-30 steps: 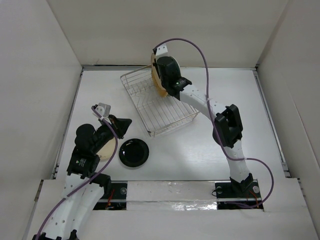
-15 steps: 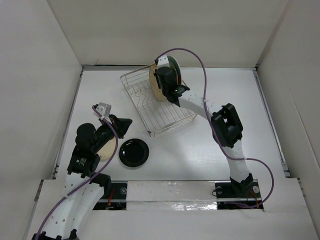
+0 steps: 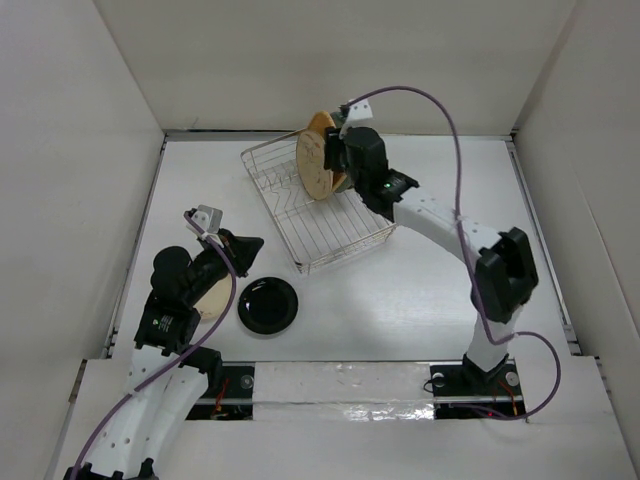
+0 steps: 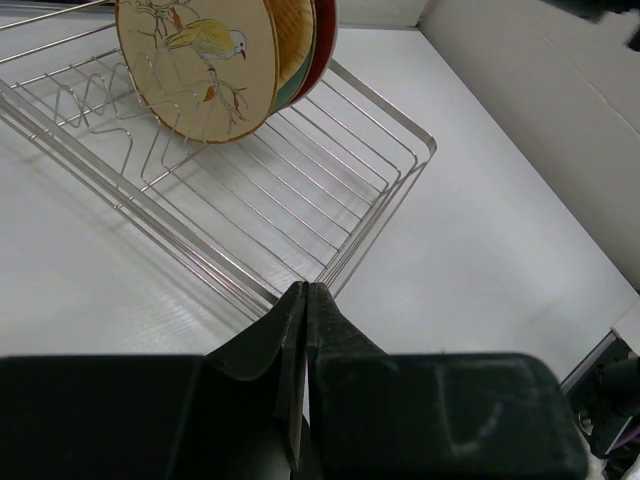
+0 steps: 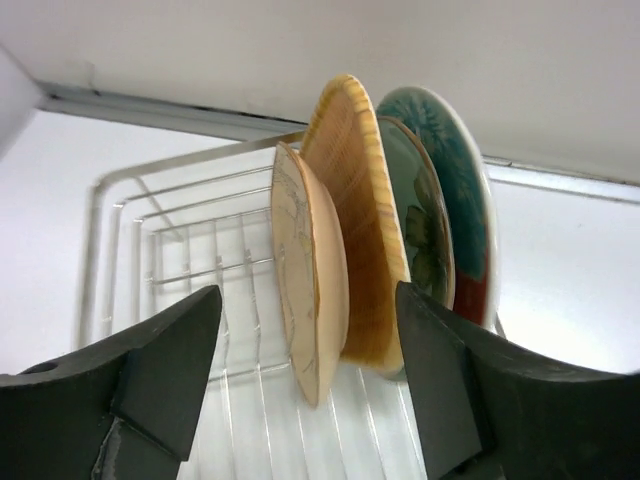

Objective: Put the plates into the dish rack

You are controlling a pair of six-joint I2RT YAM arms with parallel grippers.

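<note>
Right wrist: plates point(image 5: 345, 250) just beyond parted right gripper point(image 5: 308, 310)

left gripper point(image 4: 305, 292) closed, arm folded | right gripper point(image 5: 305, 335) spread wide (arm outstretched)

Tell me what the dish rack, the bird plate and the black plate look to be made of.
The dish rack looks like thin metal wire with a shiny silver finish. The bird plate is probably glazed ceramic: a smooth tan face with a painted bird. The black plate is glossy with light reflections; ceramic or plastic, unclear.
</note>
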